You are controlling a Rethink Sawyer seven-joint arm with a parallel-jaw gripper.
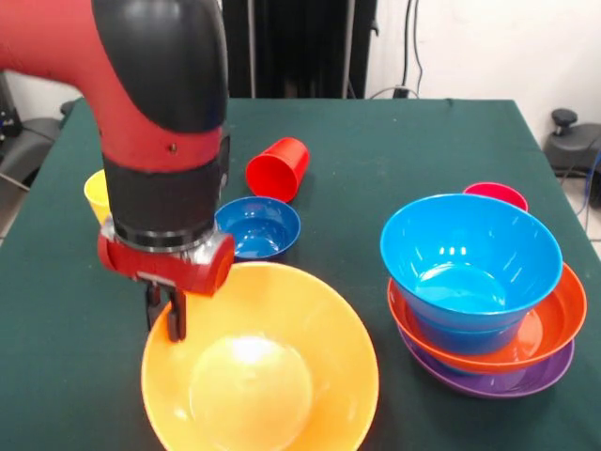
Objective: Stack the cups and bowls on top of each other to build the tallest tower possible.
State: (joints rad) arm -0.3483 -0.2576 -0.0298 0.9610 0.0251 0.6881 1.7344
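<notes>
**Gripper at the rim of the big orange bowl**

Nearest to the camera lies the huge orange bowl [260,376], upright on the green table [432,150], its mouth open upward. The gripper [165,315] of the red and black arm [160,122] hangs at the bowl's left rim. Its dark fingers [175,318] stand close together, a narrow gap at most, and they appear to straddle or touch the rim; from this angle it is not possible to tell if they really pinch it.

The tower [484,301] stands well apart, at the picture's right: a purple bowl [498,381] lowest, a red-orange bowl [554,319] in it, a large blue bowl [470,258] on top. Just behind it a pinkish-red cup [496,194] shows only its rim. Behind the orange bowl sits a small blue bowl [257,226], then a red cup [279,169] lying on its side, and a yellow cup [97,193] half hidden by the arm.

The step in hand seems to be the taking of the orange bowl by its rim. To do it well, one finger should go inside the wall and one outside, deep enough over the lip, because the plastic is glossy and the bowl is wide and will hang to one side. The lift should be slow and straight. Since this bowl is wider than the others, it probably serves better under the pile than on it.
</notes>
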